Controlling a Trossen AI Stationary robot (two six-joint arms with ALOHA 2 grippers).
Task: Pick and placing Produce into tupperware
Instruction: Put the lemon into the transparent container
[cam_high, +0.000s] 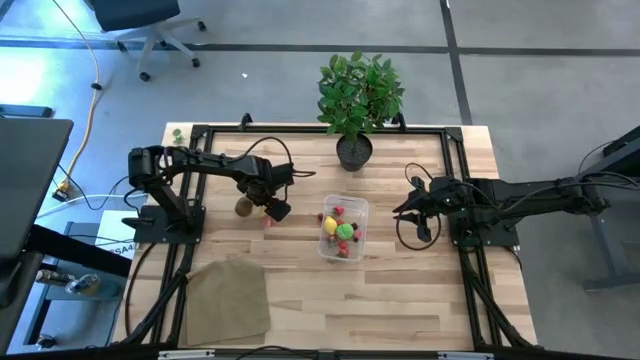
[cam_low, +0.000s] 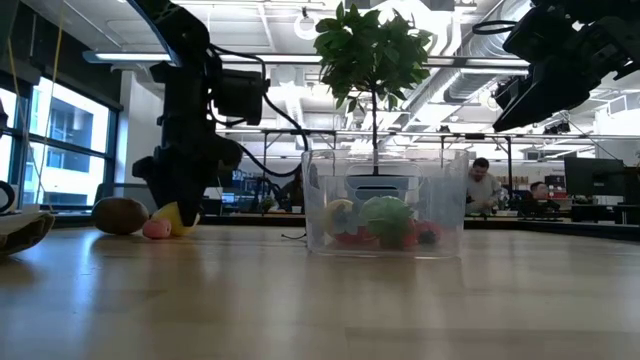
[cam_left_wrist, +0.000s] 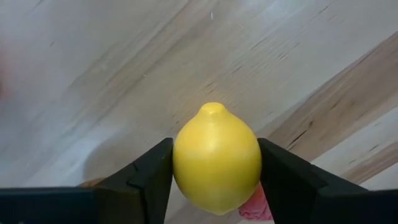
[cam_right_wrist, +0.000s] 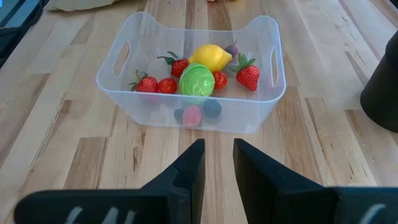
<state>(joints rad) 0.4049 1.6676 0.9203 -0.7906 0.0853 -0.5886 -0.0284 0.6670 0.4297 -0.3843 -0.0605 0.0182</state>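
A yellow lemon (cam_left_wrist: 216, 158) sits at the table's left middle, between the fingers of my left gripper (cam_high: 272, 210), which points straight down. A brown fruit (cam_high: 243, 206) and a small pink piece (cam_low: 156, 228) lie on the wood right beside it. The clear tupperware (cam_right_wrist: 186, 115) stands at mid-table. It holds strawberries, a second lemon (cam_right_wrist: 210, 57), a green cabbage (cam_right_wrist: 196, 81) and other small produce. My right gripper (cam_right_wrist: 219, 162) hovers to the tupperware's right, tilted down toward it, with a narrow gap between its fingers and nothing in them. My left gripper pinches the lemon's two rounded sides (cam_left_wrist: 180, 162) between its two fingers, at the lemon's widest part. The fingers come from above, pointing down. In the low view the lemon (cam_low: 178, 218) sits down at the tabletop, beside the pink piece.
A potted plant (cam_high: 358, 95) stands at the far edge behind the tupperware, and its dark pot (cam_right_wrist: 380, 93) is close to my right gripper. A tan cloth (cam_high: 228, 300) lies at the near left corner. Bare wood stretches along the near side.
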